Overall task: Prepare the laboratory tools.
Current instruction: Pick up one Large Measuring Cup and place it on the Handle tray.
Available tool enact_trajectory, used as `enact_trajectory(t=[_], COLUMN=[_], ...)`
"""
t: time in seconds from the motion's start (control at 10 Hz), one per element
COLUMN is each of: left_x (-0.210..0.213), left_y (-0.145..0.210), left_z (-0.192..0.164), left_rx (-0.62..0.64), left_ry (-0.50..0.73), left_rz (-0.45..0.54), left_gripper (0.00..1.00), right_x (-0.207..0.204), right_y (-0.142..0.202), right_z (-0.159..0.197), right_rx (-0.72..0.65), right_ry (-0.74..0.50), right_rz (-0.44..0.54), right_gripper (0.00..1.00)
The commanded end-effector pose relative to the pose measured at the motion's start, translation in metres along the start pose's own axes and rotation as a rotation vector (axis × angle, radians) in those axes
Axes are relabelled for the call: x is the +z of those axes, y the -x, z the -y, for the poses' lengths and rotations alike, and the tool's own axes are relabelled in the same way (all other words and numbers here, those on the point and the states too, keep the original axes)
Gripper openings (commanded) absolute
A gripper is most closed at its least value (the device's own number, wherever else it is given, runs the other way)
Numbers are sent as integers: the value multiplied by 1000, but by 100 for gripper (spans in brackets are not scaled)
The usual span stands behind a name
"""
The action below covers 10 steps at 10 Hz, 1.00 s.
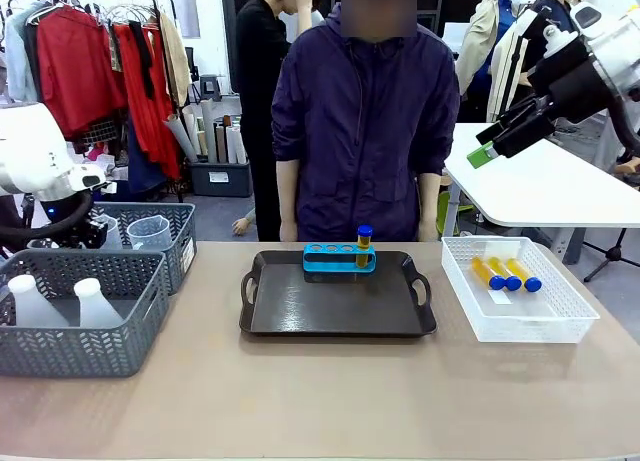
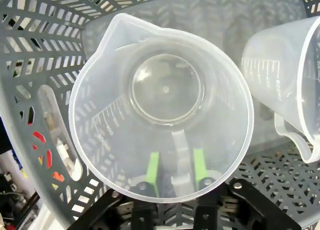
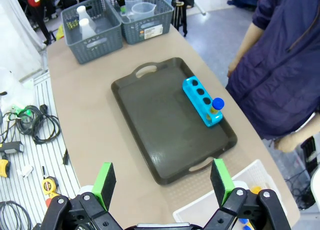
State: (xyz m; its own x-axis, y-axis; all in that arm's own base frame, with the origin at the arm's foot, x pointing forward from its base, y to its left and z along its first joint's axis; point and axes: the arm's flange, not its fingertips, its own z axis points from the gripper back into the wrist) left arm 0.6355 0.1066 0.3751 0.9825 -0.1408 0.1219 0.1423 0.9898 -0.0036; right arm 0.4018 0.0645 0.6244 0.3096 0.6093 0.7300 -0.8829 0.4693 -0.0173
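The job looks barely under way. On the dark tray (image 1: 300,311) in the middle of the counter (image 1: 320,401) stands a blue rack (image 1: 339,257). One amber tube (image 1: 365,243) with a blue cap sits upright in the hole at the rack's right end, and the other three holes are empty. Three more capped tubes (image 1: 506,274) lie side by side in the white basket (image 1: 560,316) to the right of the tray, so by the look of it they have yet to be racked. At the left, two white flasks (image 1: 62,303) stand in the nearer grey basket (image 1: 70,356). A clear beaker (image 1: 150,231) sits in the farther grey basket (image 1: 180,243) behind it. None of these is on the tray. The left pincer (image 2: 176,166) is down in that farther basket. In its wrist view its green pads (image 2: 152,167) show through the beaker's wall, one on each side of the handle (image 2: 180,150) and close to it, but I cannot tell whether they press on it. A second beaker (image 2: 277,75) stands just beside the first. The right pincer (image 1: 482,153) hangs high above the right side of the counter, spread wide with nothing between its pads, and its wrist view looks down on the tray and rack. My guess is that the beaker is the step in hand, with a flask and the three loose tubes left after it.
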Motion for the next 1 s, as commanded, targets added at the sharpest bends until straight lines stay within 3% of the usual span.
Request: enact_trajectory(t=[0.0,0.5,0.9], left_x=[9,40,151], left_y=[5,13,20], left_z=[-2,6,49], left_rx=[2,-6,-138], left_ry=[-16,8,-22], left_rz=[-2,-2,52], left_gripper=[0,0,0], right_x=[0,0,0], right_y=[-1,-1,-1], right_z=[0,0,0], right_rx=[3,3,3], right_ry=[0,0,0], right_rz=[5,5,5], right_gripper=[100,100,100])
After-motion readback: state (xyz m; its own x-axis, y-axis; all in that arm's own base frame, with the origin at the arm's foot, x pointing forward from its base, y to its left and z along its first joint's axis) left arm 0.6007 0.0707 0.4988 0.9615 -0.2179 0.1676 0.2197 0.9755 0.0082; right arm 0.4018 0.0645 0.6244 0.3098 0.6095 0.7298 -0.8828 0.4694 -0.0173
